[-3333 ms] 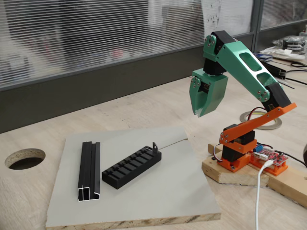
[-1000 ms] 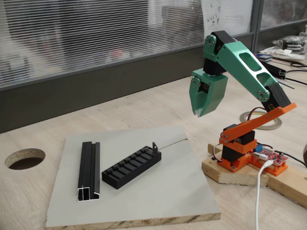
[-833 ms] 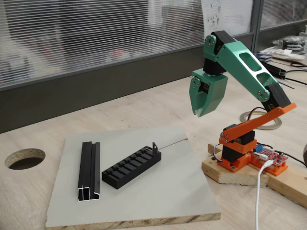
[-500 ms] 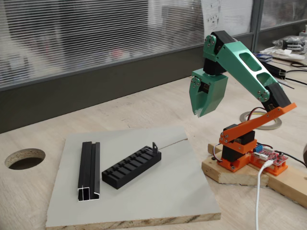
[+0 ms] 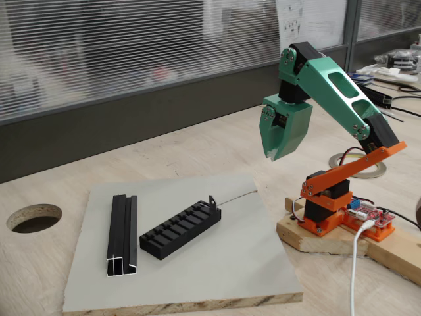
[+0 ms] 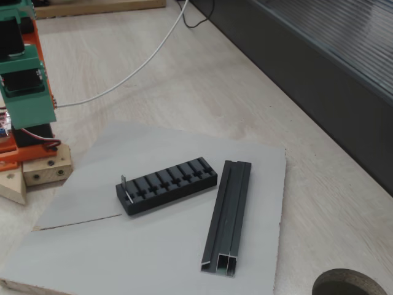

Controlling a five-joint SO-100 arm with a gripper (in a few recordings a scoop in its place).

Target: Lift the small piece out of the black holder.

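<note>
An office-like workshop: a long ribbed translucent panel across the upper frame, a pale wooden bench (image 5: 197,145) with a round cable hole (image 5: 34,217), cluttered desk (image 5: 395,66) at upper right.

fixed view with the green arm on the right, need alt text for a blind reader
A green robot arm holds its gripper in the air, above and right of a grey board. On the board lie a black slotted holder, a small bent bracket standing at its far end, and a black channel rail to its left.
</note>
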